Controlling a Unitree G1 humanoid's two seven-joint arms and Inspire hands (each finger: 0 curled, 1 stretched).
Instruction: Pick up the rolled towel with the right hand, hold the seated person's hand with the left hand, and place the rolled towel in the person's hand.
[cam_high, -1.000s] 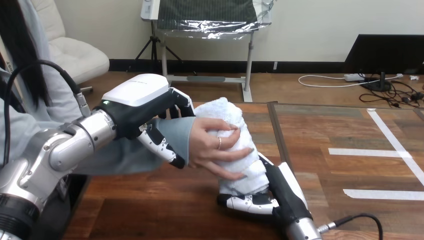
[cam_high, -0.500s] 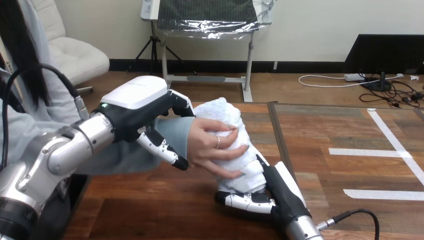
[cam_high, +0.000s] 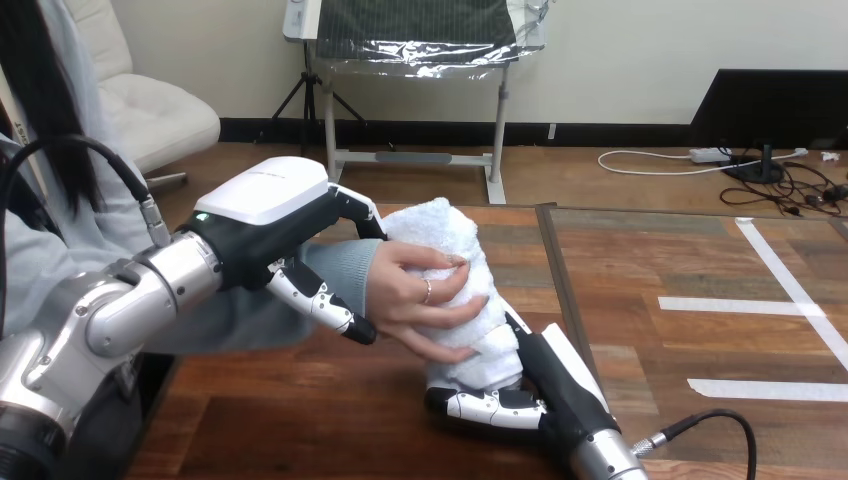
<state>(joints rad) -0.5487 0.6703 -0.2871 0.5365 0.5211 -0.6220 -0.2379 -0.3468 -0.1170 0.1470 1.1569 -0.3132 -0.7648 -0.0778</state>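
L hand (cam_high: 265, 205): fingers + thumb spread open about person's wrist (cam_high: 345, 272), above table (cam_high: 300, 420). Person's hand (cam_high: 415, 300) wraps round rolled towel (cam_high: 455, 240). Towel is tilted, lower end in R hand (cam_high: 545, 378), thumb curled under it, other fingers hidden behind.

The wooden table (cam_high: 300, 420) has a dark seam (cam_high: 556, 268) running from its far edge toward its near edge. Right of the seam, white tape lies flat on the surface: a diagonal strip (cam_high: 790, 276), a farther crosswise strip (cam_high: 735, 304) and a nearer crosswise strip (cam_high: 765, 388), all toward the right edge.
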